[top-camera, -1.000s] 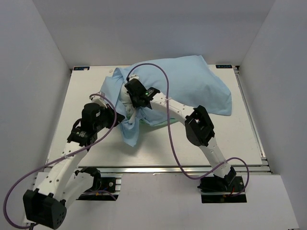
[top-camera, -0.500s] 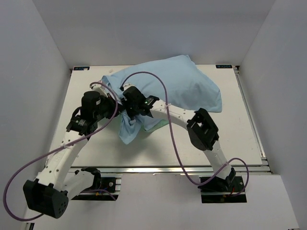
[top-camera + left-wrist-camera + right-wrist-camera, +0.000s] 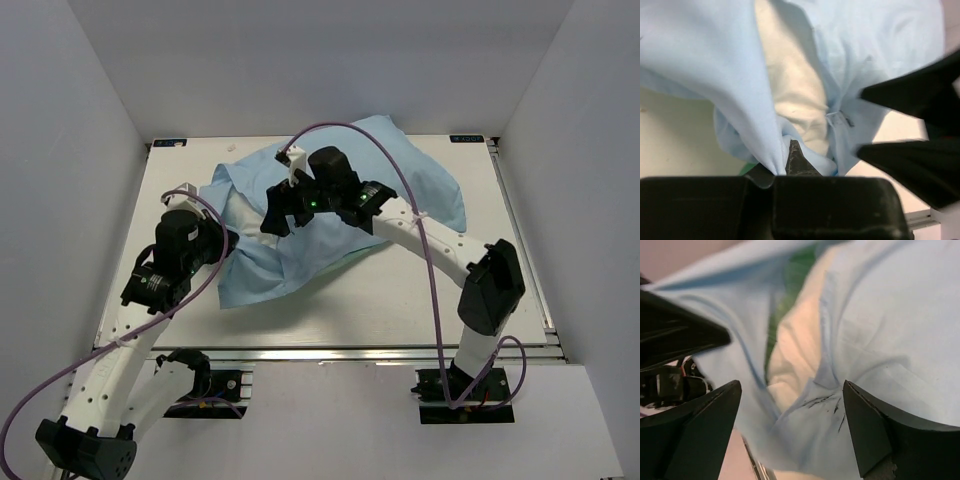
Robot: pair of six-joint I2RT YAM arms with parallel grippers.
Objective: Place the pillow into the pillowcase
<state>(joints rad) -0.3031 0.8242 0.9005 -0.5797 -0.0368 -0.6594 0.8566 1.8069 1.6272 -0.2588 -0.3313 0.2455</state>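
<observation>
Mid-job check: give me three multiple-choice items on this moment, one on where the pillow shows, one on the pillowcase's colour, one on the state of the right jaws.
1. Where does the white pillow show?
A. Inside the open mouth of the pillowcase
B. Bare on the right side of the table
C. Off the table

2. Which colour does the pillowcase face upward?
A. Red
B. Light blue
C. Black

3. How do the right jaws stand?
A. Shut on the pillow
B. Shut on the pillowcase
C. Wide open

Answers:
1 A: both wrist views show cream pillow fabric between blue folds.
2 B: the top view shows plain light blue.
3 C: the right wrist view shows its fingers far apart.
</observation>
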